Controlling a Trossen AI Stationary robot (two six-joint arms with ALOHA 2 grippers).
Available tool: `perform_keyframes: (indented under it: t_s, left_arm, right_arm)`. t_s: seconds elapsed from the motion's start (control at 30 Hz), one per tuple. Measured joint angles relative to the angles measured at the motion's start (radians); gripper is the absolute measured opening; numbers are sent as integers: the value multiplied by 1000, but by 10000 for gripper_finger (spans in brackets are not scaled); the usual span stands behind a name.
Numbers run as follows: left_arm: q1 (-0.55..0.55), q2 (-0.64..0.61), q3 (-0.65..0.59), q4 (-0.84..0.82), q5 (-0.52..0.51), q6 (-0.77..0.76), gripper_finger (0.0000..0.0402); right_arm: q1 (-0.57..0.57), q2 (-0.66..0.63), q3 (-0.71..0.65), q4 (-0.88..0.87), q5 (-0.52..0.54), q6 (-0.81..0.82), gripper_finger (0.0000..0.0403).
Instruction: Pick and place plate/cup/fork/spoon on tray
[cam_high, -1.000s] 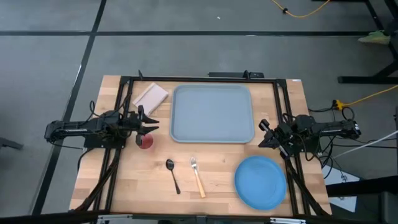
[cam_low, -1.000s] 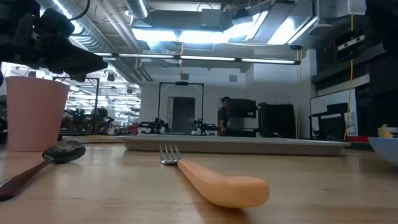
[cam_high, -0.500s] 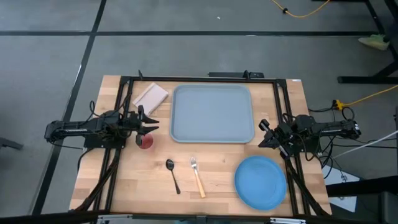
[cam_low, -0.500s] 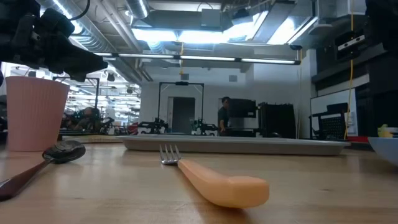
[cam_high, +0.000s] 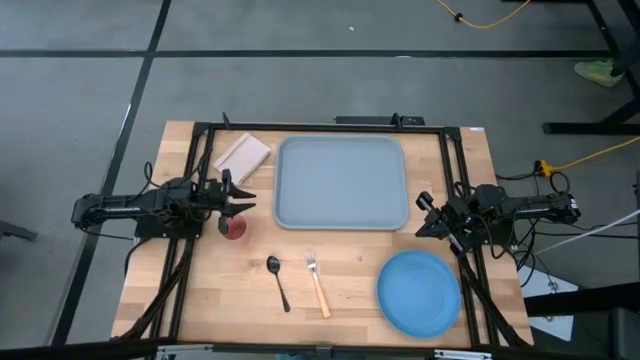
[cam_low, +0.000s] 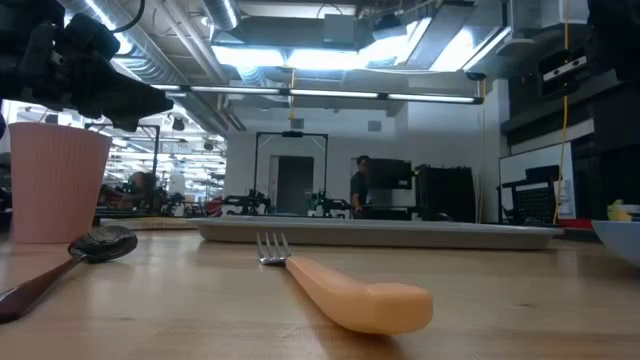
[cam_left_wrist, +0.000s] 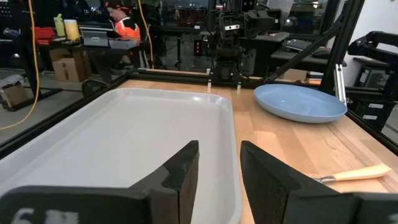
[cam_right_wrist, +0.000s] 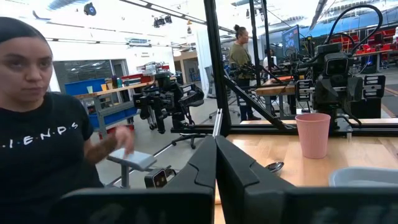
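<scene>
From my remote seat, the pale grey-blue tray (cam_high: 342, 182) lies bare at the middle of the wooden table (cam_high: 200, 300), toward its far edge, with none of the tableware on it. The bright-blue plate (cam_high: 418, 291) sits on the wood at the near right corner, apart from the tray's rim. The fork (cam_high: 317, 283), tan handle toward me, and the dark spoon (cam_high: 277, 280) lie side by side on the table in front of the tray, close but not touching. The pink-red cup (cam_high: 234, 228) stands upright just off the tray's near left corner.

My left gripper (cam_high: 240, 200) hangs just above and beside the cup, arm stretched in from the left edge; in its wrist view the two fingers (cam_left_wrist: 180, 174) stand slightly apart with nothing between them, aimed across the tray toward the plate. My right gripper (cam_high: 424, 214) waits at the tray's right side, above the table; its fingers (cam_right_wrist: 205, 165) are pressed together and hold nothing.

A beige pad (cam_high: 242, 154) rests at the far left corner of the table beside the tray. In the right wrist view a person (cam_right_wrist: 43, 118) in a black T-shirt is close by beyond the table's near side, one hand (cam_right_wrist: 115, 142) raised and blurred.
</scene>
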Motion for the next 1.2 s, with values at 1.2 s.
perform_keyframes:
  t_s: [1.2]
  left_arm:
    - [-36, 124, 234, -83, -58, -39, 108]
  right_arm:
    - [0, 2, 0, 31, 531, -27, 6]
